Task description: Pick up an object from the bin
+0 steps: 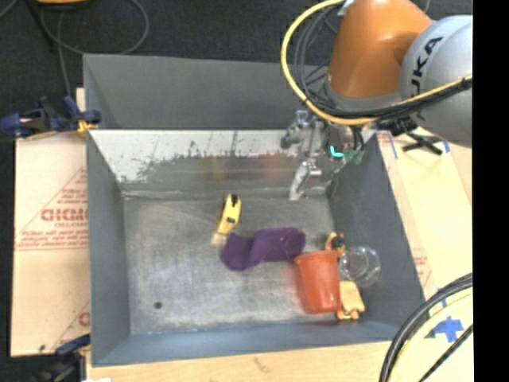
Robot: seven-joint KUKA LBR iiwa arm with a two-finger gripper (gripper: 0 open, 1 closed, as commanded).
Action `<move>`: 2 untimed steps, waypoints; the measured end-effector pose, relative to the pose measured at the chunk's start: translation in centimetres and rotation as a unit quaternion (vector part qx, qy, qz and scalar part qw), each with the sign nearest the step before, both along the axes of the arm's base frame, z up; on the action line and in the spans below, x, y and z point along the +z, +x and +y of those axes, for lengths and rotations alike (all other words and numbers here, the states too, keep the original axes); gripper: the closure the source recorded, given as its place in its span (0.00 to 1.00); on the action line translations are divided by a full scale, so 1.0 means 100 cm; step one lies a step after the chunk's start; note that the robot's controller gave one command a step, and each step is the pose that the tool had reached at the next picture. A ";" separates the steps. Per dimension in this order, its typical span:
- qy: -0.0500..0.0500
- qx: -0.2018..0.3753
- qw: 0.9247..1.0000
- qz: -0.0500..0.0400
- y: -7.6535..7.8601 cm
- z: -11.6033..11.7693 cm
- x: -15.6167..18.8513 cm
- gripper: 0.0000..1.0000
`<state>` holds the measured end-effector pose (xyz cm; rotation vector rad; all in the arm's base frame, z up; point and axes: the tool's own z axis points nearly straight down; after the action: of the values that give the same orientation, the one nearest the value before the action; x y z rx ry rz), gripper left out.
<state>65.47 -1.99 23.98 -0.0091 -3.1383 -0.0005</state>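
Camera view: purple cloth lengthwise left-right

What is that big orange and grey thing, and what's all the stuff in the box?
That is a robot arm, reaching in from the right. One camera looks down from above, a bit to one side. At the arm's end is its gripper, a metal hand for picking things up; it hangs by the back wall of the grey metal bin. On the bin's floor lie a purple cloth, an orange cup, a clear cup beside it, and a small yellow thing left of the cloth. I see nothing in the gripper yet.
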 end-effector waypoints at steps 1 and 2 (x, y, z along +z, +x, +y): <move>0.000 0.000 1.000 -0.004 0.001 0.000 0.005 0.00; 0.000 0.000 1.000 -0.004 0.001 0.000 0.005 0.00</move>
<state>65.60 -2.00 24.48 -0.0083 -3.1468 0.0001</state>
